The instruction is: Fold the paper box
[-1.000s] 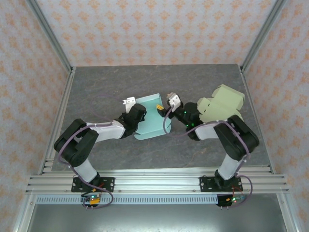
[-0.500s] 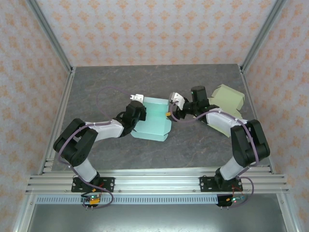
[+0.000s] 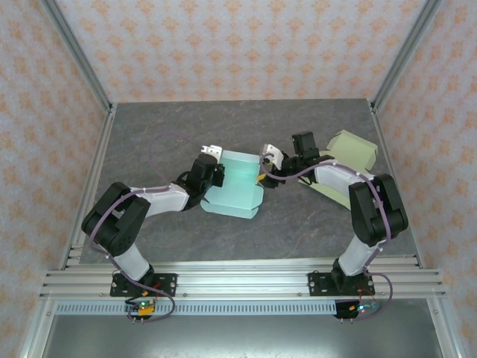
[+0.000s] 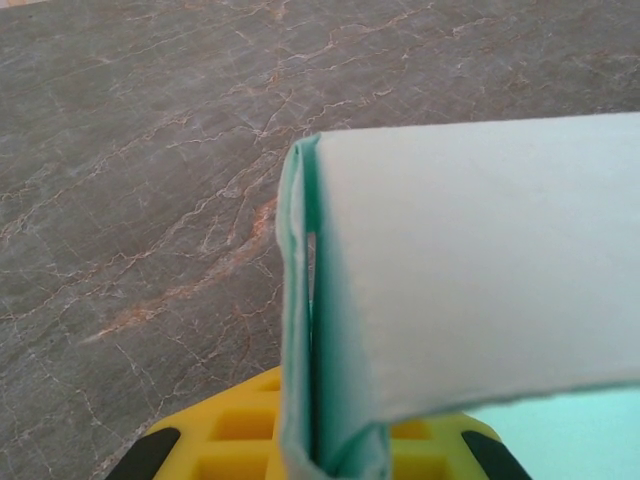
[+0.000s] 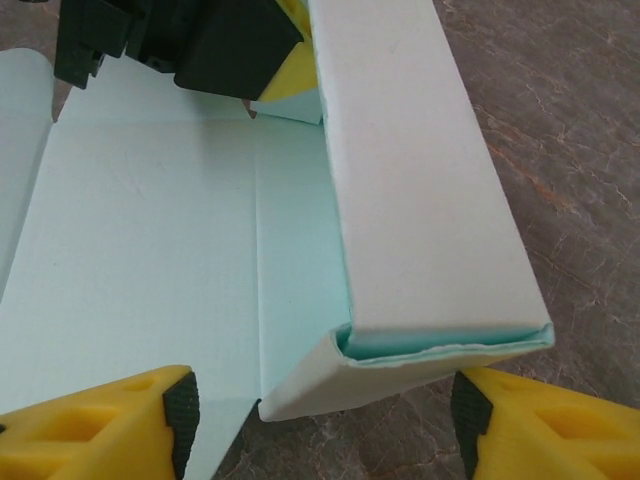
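The teal paper box lies partly folded on the table's middle, its base flat and its side walls raised. My left gripper is shut on the box's doubled left wall, which stands upright between the yellow fingers. My right gripper is open at the box's right side. In the right wrist view the folded right wall ends between the two yellow fingertips, with a gap on each side. The left gripper's black body shows across the box floor.
An opened-out pale green box lies at the back right, close behind the right arm's forearm. Grey marble table is bordered by metal frame posts left and right, with patterned walls beyond.
The box has dropped from tilted to lying flatter. My right arm has come down a little and its open jaws now straddle the right wall. The left grip has held.
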Robot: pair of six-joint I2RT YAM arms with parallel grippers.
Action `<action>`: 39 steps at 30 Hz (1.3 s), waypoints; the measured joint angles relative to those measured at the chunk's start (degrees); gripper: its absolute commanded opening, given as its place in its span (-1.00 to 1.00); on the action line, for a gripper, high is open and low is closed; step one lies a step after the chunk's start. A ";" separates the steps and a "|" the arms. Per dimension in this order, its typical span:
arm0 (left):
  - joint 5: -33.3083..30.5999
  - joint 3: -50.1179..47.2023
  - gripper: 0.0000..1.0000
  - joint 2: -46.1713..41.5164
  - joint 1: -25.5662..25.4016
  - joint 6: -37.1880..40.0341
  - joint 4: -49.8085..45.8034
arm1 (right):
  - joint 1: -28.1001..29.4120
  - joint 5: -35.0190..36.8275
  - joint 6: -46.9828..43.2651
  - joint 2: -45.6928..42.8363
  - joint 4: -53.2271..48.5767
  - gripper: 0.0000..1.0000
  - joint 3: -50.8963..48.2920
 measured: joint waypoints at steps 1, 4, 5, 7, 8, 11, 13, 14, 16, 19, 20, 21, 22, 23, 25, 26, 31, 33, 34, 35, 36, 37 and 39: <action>0.02 0.00 -1.00 0.00 0.00 0.17 0.02 | 0.00 0.09 0.31 0.09 0.11 0.48 0.00; 2.08 0.00 -1.00 0.00 -0.33 0.66 1.31 | 0.20 0.07 0.76 1.11 0.70 0.52 0.22; 2.62 0.00 -1.00 0.00 -0.52 0.94 1.99 | 0.37 0.04 0.70 1.60 0.68 0.54 0.44; 3.67 0.00 -1.00 0.00 -0.87 1.29 2.58 | 0.66 -0.02 0.55 2.47 0.09 0.55 0.98; 3.96 0.00 -1.00 0.00 -0.90 1.38 2.62 | 0.70 -0.15 0.15 2.86 -0.74 0.53 1.44; 4.50 0.00 -1.00 0.00 -0.90 1.68 2.62 | 0.70 -0.92 -1.33 3.50 -3.82 0.41 3.26; 4.59 0.00 -1.00 0.00 -0.90 1.70 2.62 | 0.70 -1.84 -2.34 3.61 -5.88 0.30 4.55; 4.68 0.00 -1.00 0.00 -0.90 1.70 2.62 | 0.70 -2.32 -2.82 3.61 -6.82 0.22 5.20; 4.70 0.00 -1.00 0.00 -0.90 1.68 2.62 | 0.70 -3.19 -3.21 3.74 -8.00 0.14 6.25; 4.66 0.00 -1.00 0.00 -0.90 1.68 2.64 | 0.70 -3.85 -2.43 4.59 -8.72 -0.06 7.26; 4.66 0.00 -1.00 0.00 -0.87 1.68 2.58 | 0.70 -3.89 -1.31 5.07 -8.37 -0.15 7.32; 4.63 0.00 -1.00 0.00 -0.90 1.68 2.45 | 0.68 -3.69 -0.09 5.44 -7.69 -0.22 7.34; 4.50 0.00 -1.00 0.00 -0.90 1.68 2.38 | 0.63 -3.34 2.23 5.86 -6.21 -0.25 7.21; 4.24 0.00 -1.00 0.00 -0.85 1.68 2.40 | 0.68 -3.08 4.70 6.05 -4.28 -0.29 6.73; 3.37 0.00 -1.00 0.00 -0.66 1.68 2.43 | 1.27 -2.49 9.09 6.03 0.35 -0.30 4.83; 2.93 0.00 -1.00 0.00 -0.48 1.68 2.23 | 1.84 -2.03 11.61 6.03 3.21 -0.27 3.52; 1.51 0.00 -1.00 0.20 -0.39 1.03 1.33 | 3.72 0.33 18.40 6.10 9.66 0.14 1.11; 1.42 0.00 -1.00 0.20 -0.90 0.68 1.77 | 3.74 0.39 18.97 6.08 10.82 0.27 0.63; 1.42 0.00 -1.00 0.20 -0.90 0.57 1.73 | 3.56 0.13 18.53 6.05 10.67 0.35 0.50; 1.40 0.00 -1.00 0.20 -0.90 0.44 1.70 | 3.28 -0.28 17.79 6.05 10.05 0.40 0.48; 1.38 0.00 -1.00 0.20 -0.90 0.22 1.77 | 3.02 -0.66 16.65 6.03 9.03 0.41 0.48; 1.33 0.00 -1.00 0.20 -0.85 -0.07 1.95 | 2.71 -0.96 15.39 6.01 7.63 0.42 0.48; 1.20 0.00 -1.00 0.17 -0.83 -0.42 1.99 | 1.92 -1.86 13.16 5.95 4.68 0.46 0.48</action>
